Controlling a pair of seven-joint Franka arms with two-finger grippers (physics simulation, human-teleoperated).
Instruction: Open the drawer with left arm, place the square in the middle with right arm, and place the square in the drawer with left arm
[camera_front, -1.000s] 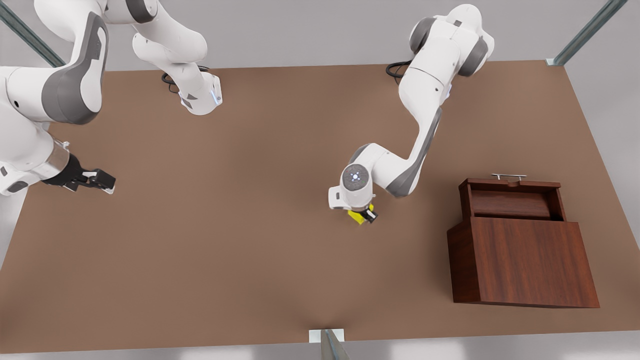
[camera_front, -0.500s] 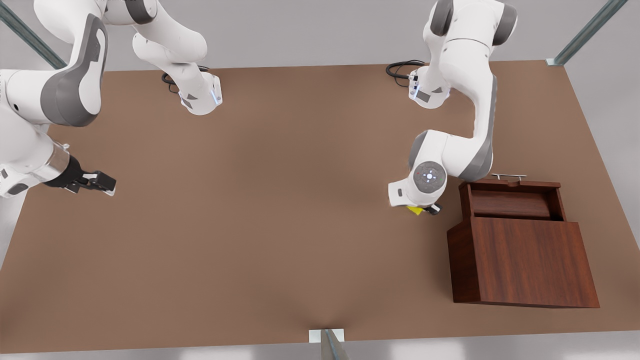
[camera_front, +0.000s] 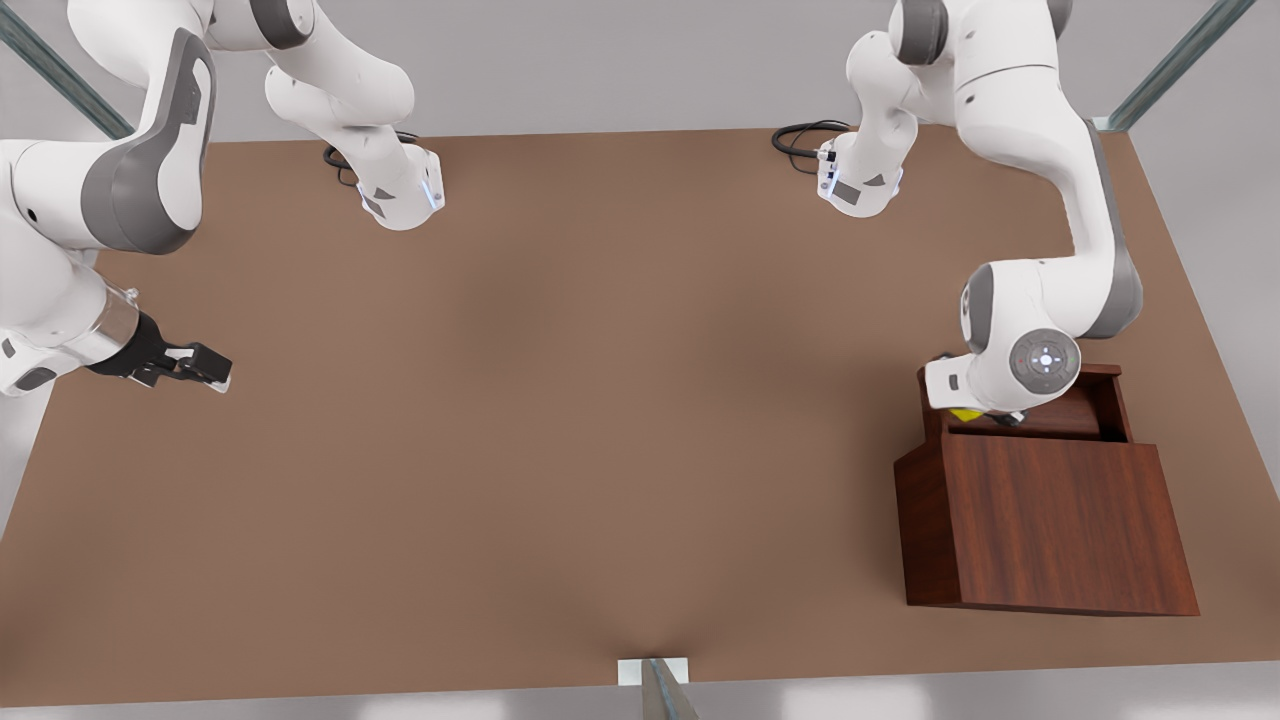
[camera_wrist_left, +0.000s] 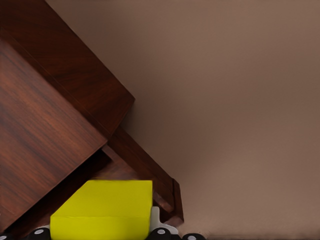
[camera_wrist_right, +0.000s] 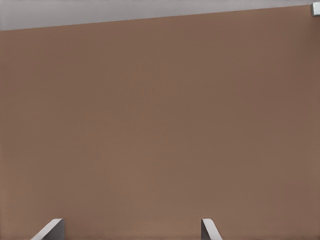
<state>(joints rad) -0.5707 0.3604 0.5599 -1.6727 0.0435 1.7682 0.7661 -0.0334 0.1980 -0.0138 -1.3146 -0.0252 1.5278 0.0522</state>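
Observation:
The yellow square (camera_front: 964, 413) is held in my left gripper (camera_front: 985, 416), which hangs over the open drawer (camera_front: 1075, 412) at the front view's right. That gripper is shut on it. In the left wrist view the square (camera_wrist_left: 102, 209) sits between the fingers, above the drawer's inside (camera_wrist_left: 122, 167) and beside the cabinet top (camera_wrist_left: 40, 135). The arm's wrist hides the drawer's handle. My right gripper (camera_front: 195, 365) waits open near the table's edge at the front view's left, its fingertips (camera_wrist_right: 50, 230) wide apart over bare tabletop. The middle (camera_front: 600, 400) of the table is bare.
The dark wooden cabinet (camera_front: 1045, 520) stands at the front view's right, near the front edge of the table (camera_front: 500, 560). Both arm bases (camera_front: 400, 195) stand along the far edge, with black cables beside them. A metal post (camera_front: 655, 685) rises at the front edge.
My left arm has carried the square from the table's middle toward the front view's right and now holds it over the open drawer. The right arm has stayed put.

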